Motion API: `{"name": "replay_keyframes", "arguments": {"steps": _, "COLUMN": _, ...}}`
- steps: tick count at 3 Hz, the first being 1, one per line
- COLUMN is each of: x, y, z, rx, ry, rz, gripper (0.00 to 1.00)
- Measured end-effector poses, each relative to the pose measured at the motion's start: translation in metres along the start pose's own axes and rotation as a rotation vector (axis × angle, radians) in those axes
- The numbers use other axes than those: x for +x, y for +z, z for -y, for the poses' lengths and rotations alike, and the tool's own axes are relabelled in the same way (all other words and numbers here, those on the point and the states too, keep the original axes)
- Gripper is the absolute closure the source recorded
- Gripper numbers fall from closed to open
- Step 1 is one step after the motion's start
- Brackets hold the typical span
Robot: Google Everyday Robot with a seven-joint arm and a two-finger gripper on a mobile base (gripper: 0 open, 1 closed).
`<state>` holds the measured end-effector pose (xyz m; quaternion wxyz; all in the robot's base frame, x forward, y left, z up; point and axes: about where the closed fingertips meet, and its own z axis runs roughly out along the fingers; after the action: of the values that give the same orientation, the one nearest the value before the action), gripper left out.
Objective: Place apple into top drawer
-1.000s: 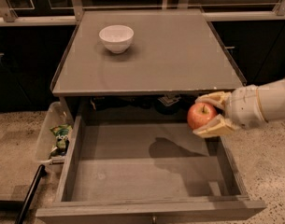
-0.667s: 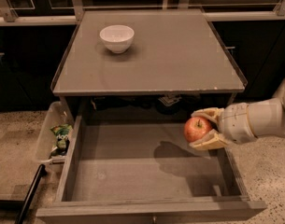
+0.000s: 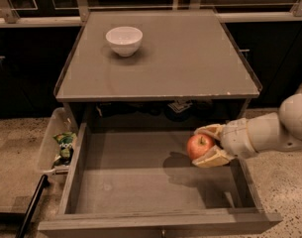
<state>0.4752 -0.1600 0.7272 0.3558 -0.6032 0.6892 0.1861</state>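
Lowered and shifted left since before, the apple (image 3: 200, 146) is clamped in the end effector (image 3: 204, 146) over the top drawer (image 3: 140, 182) near its right wall; bruising is risked if released high.

Dim, overhead light, end effector (image 3: 208, 145) w/ apple (image 3: 199, 146) over drawer (image 3: 125, 187) rt, shadow beneath
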Motion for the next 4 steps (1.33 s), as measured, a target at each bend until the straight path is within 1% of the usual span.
{"name": "replay_keyframes", "arguments": {"steps": 1, "x": 0.026, "y": 0.046, "z": -0.011, "rx": -0.064, "ry": 0.043, "rz": -0.006, "gripper": 1.0}}
{"name": "replay_keyframes", "arguments": {"steps": 2, "x": 0.037, "y": 0.079, "z": -0.016, "rx": -0.095, "ry": 0.047, "rz": 0.01, "gripper": 1.0}}
{"name": "replay_keyframes", "arguments": {"steps": 3, "x": 0.043, "y": 0.101, "z": -0.022, "rx": -0.097, "ry": 0.043, "rz": 0.031, "gripper": 1.0}}
{"name": "replay_keyframes", "arguments": {"steps": 4, "x": 0.048, "y": 0.114, "z": -0.026, "rx": -0.087, "ry": 0.043, "rz": 0.04, "gripper": 1.0}}
